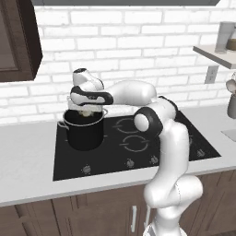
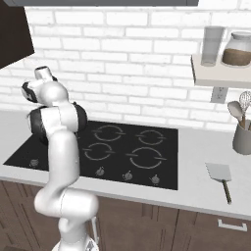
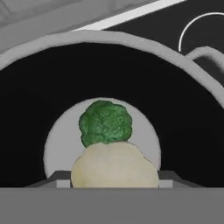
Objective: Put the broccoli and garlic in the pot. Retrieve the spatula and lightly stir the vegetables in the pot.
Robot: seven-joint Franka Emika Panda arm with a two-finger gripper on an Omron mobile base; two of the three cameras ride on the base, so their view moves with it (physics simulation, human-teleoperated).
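Over the pot (image 1: 84, 131) at the left of the black cooktop (image 1: 138, 143), the hand (image 1: 85, 109) hangs with the garlic (image 3: 114, 167) pinched between its fingers.

On the left, the black pot stands on the rear left burner of the cooktop, which is set into the grey table (image 1: 27, 161); the white arm reaches leftward across the cooktop and points the hand down into the pot's mouth. From the hand's own camera, the pale, rounded garlic sits at the fingertips, above the pot's light bottom, and the broccoli (image 3: 105, 122) lies on that bottom. To the right of the cooktop, in the right base view, the spatula (image 2: 221, 179) lies flat on the table, its handle toward the front edge. Further right a grey utensil holder (image 2: 242, 137) stands under a wall shelf (image 2: 220, 76).
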